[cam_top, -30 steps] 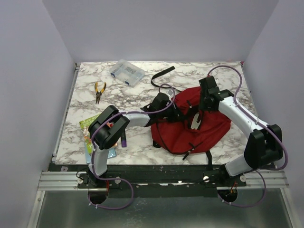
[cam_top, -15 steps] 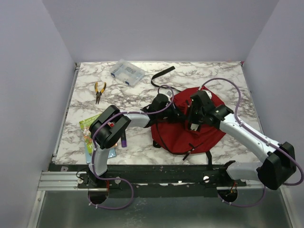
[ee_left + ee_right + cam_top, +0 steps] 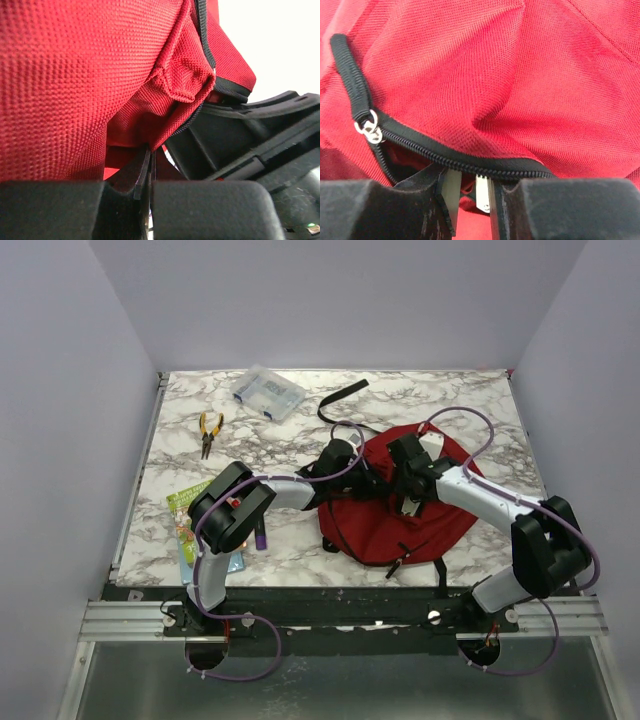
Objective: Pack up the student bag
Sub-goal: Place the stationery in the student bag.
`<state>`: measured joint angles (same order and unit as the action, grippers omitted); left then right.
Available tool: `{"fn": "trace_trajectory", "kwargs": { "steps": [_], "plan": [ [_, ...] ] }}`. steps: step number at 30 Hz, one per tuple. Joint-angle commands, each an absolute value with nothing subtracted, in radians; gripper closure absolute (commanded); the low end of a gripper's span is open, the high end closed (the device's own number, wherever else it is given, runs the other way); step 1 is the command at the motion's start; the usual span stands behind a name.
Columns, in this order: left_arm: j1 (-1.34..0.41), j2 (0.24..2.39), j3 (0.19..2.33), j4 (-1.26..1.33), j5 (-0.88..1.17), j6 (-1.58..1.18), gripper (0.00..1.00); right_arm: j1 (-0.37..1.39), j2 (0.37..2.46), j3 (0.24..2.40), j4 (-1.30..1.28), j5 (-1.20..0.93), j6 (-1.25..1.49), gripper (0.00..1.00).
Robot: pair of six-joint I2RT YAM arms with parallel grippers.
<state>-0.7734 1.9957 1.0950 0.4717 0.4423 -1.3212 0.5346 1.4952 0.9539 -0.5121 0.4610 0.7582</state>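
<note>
The student bag [image 3: 440,525], dark red with black straps, lies right of centre on the marble table. My left gripper [image 3: 350,468] is at its left edge and, in the left wrist view, its jaws [image 3: 150,157] are shut on a fold of the bag's red fabric [image 3: 75,75]. My right gripper [image 3: 408,485] sits on top of the bag close to the left one. Its jaws [image 3: 468,181] stand a little apart with the black zip edge [image 3: 470,162] caught across their tips. The silver zip pull [image 3: 370,131] hangs at the left, and the bag's opening gapes below the zip.
A clear plastic box [image 3: 267,392] stands at the back left, with yellow-handled pliers [image 3: 209,430] nearer. A loose black strap [image 3: 342,398] lies behind the bag. A green packet [image 3: 190,525] and a purple pen [image 3: 261,536] lie by the left arm's base.
The right arm has swung in and its gripper has come down and left onto the bag's top, with the jaws narrowing. The left gripper has stayed put on the fabric.
</note>
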Motion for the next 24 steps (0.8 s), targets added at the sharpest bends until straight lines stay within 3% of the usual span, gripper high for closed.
{"fn": "trace_trajectory", "kwargs": {
  "steps": [1,6,17,21,24],
  "plan": [
    [-0.776,2.008,1.080,0.491,0.482,-1.333,1.00,0.531,1.549,0.938,-0.487,0.557,0.790,0.70],
    [-0.776,2.006,1.081,0.491,0.476,-1.333,1.00,0.530,1.556,0.905,-0.512,0.545,0.795,0.65],
    [-0.776,2.014,1.083,0.491,0.476,-1.335,1.00,0.532,1.492,0.828,-0.489,0.525,0.774,0.42],
    [-0.777,2.004,1.074,0.491,0.478,-1.337,1.00,0.532,1.570,0.839,-0.415,0.549,0.732,0.42],
    [-0.778,1.998,1.057,0.491,0.474,-1.336,1.00,0.529,1.602,0.865,-0.396,0.564,0.678,0.50]
  ]
}}
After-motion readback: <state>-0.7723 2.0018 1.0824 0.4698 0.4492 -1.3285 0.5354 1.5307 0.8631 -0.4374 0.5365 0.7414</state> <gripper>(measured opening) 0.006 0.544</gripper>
